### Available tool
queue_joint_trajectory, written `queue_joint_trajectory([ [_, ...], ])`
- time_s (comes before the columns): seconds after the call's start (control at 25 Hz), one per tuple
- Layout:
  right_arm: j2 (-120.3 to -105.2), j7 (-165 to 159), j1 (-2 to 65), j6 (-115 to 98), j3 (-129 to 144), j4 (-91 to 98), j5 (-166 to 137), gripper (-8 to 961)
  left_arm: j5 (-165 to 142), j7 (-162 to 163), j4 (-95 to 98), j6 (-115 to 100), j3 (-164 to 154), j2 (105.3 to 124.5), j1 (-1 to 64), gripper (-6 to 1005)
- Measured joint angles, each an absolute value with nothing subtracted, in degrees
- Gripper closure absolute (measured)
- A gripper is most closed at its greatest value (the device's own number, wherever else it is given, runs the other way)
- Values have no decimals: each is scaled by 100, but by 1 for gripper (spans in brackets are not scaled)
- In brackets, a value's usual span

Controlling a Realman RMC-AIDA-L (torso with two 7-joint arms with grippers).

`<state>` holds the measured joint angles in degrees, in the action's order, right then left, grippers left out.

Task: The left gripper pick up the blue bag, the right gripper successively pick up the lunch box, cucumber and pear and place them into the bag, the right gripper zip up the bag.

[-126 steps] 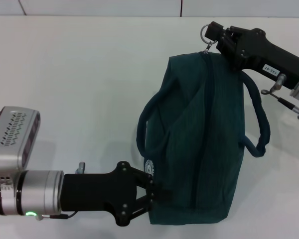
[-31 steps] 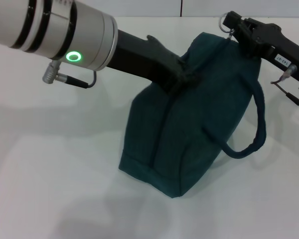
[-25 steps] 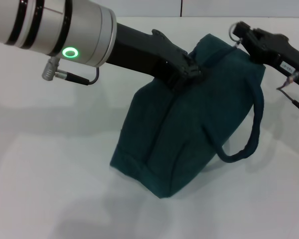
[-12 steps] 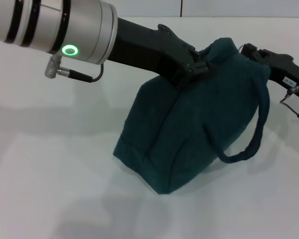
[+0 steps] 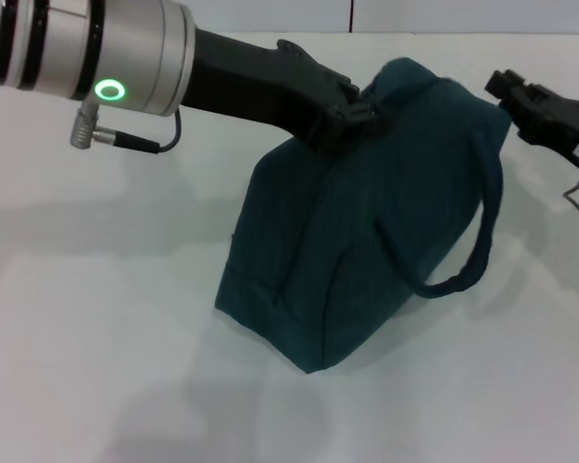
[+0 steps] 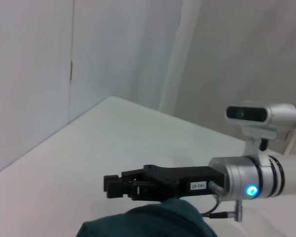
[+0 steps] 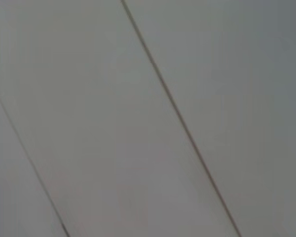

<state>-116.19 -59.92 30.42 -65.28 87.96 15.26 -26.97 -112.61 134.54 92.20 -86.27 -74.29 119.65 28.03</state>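
The bag (image 5: 367, 222) serves as landmark. It stands tilted on the white table (image 5: 96, 367), its near bottom corner down, its top leaning away. Nearest the camera is that bottom edge, a folded seam in soft, dark teal cloth with a faint woven rib. A rounded rope-like handle (image 5: 468, 256) loops loosely off the bag's right side.

At the bag's top left edge the left gripper (image 5: 352, 114) is clamped onto the fabric, matte black fingers pinching a fold; behind them runs a smooth silver arm with a green ring light.

Just off the bag's top right corner is the right gripper (image 5: 510, 89), black and angular, apart from the cloth with nothing visibly in it; its jaws are nearly closed, as seen in the left wrist view.

No lunch box, cucumber or pear shows anywhere, and the bag bulges as if full. The top looks closed, so my judgement is that loading and zipping are done, or nearly so.
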Motion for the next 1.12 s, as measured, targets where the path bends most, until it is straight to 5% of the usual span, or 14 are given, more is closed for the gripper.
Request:
queue_joint_trajectory([
  [0.16, -11598, -5919, 2909, -6707, 8794, 1526, -2621, 787, -11138, 13388, 9129, -8589, -7337, 11966, 2779, 910],
  [0.36, -11586, -5904, 2786, -6776, 8791, 1532, -2610, 528, -10838, 13250, 9037, -8584, -7231, 11963, 2690, 899],
  [0.72, -11502, -5891, 2608, -7494, 8572, 1551, -2637, 361, -9969, 12438, 8988, -8638, -6497, 11962, 2193, 539],
  [1.0, -11049, -5534, 2329, -9528, 8528, 1672, -3319, 104, -9198, 10896, 8553, -9023, -5799, 11937, 1196, 242],
  [1.12, -10904, -5288, 2218, -10254, 8514, 1823, -3962, 95, -9242, 10372, 7858, -9555, -5467, 11926, 1032, 160],
])
